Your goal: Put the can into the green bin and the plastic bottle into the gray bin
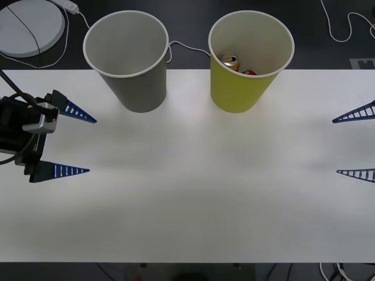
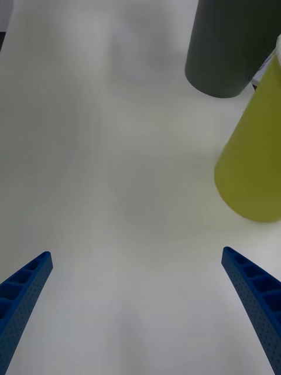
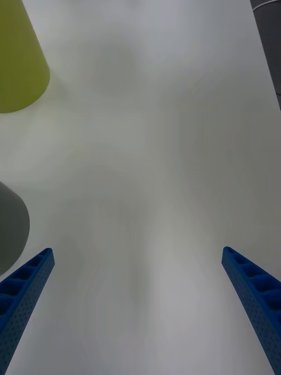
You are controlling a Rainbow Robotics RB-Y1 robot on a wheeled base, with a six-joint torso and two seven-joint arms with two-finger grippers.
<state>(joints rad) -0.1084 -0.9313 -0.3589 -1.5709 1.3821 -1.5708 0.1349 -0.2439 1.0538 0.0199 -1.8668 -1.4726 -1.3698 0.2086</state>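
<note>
White flat counter (image 1: 187,199), near edge bare. L gripper (image 1: 82,145) at left edge, R gripper (image 1: 351,143) at right, both spread wide, holding nothing. Small orange-red can w/ gold top (image 1: 230,61) lies inside large yellow-green tapered bin (image 1: 240,88); large gray tapered bin (image 1: 137,88) just beside it.

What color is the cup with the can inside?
Yellow-green with a white rim; the green bin shows best in the front view.

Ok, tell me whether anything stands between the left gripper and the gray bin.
Nothing visible does. The left gripper hangs open at the table's left edge, and only bare tabletop lies between it and the gray bin. The can already sits inside the green bin. The right gripper waits open at the right edge.
</note>
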